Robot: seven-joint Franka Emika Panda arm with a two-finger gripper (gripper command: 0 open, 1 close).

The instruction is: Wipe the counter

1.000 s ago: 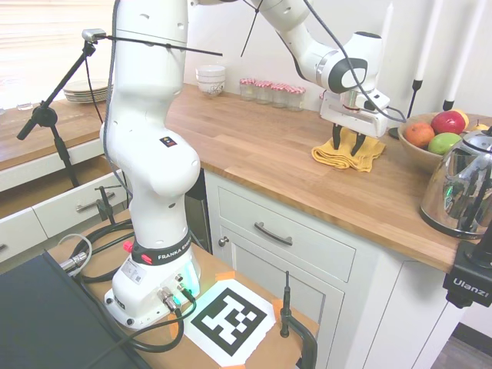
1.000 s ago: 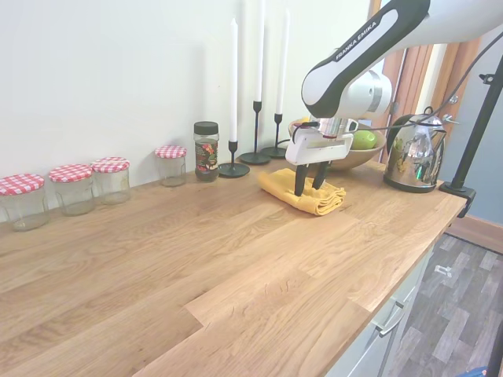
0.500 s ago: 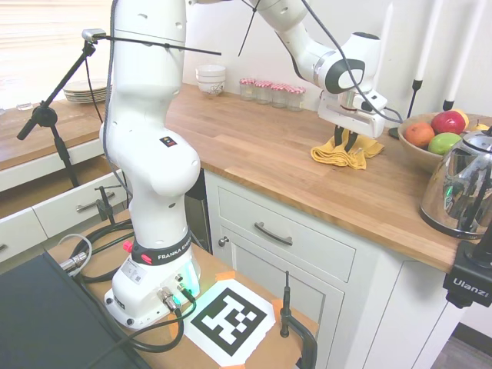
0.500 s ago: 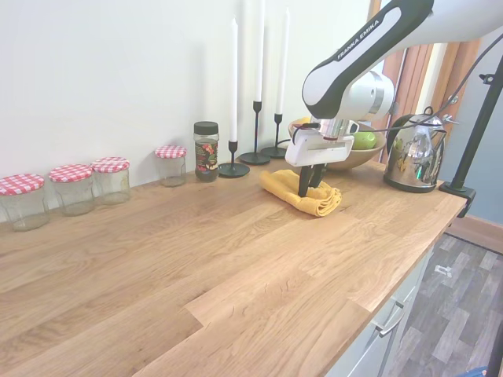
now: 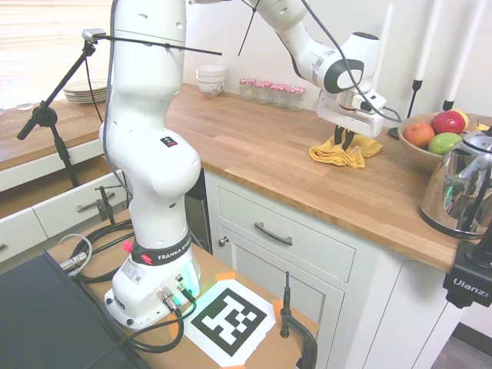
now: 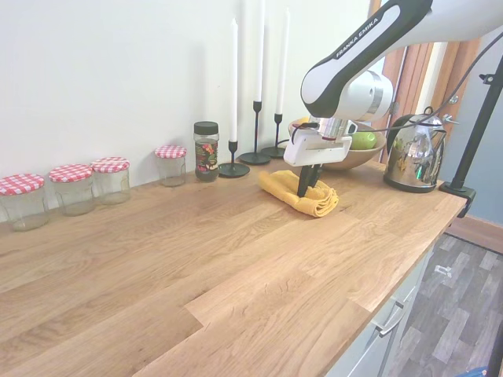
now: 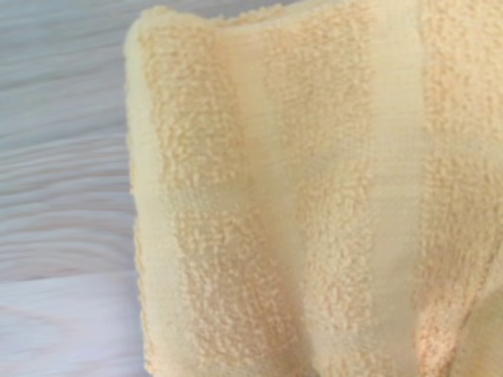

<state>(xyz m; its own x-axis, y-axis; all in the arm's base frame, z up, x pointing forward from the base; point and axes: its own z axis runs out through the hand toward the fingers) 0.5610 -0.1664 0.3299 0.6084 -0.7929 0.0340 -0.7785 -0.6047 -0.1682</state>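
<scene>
**Claw pinches yellow cloth as wipe gets under way**

The claw [image 6: 307, 185] of a white Franka arm [image 5: 150, 138] points straight down with its fingers drawn together on a fold of a yellow terry cloth [image 6: 298, 192], which lies bunched on the surface [image 6: 196, 259], a long butcher-block counter above white panelled cabinets [image 5: 304, 257]. In the wrist view the cloth [image 7: 314, 196] fills most of the picture, its looped pile clear, with pale wood grain beside it. Just behind the cloth stand three black candlesticks with white tapers [image 6: 258, 86] and a wooden bowl of fruit [image 5: 430, 138]; a chrome kettle [image 5: 461, 184] sits near the counter's end. A dark-lidded spice jar [image 6: 206, 151] and four jars with red-checked lids [image 6: 75, 187] line the wall farther along, and most of the counter lies bare towards them.

To wipe well, the arm would likely need to press the cloth flat against the wood and draw it in long, overlapping strokes along the planks, steering clear of the candlesticks and bowl, since a pinched bunch may ride on one edge.

Legible print: "FRANKA EMIKA" on the forearm and base, and "Ulanzi" on a black mount [image 5: 469, 280].
</scene>
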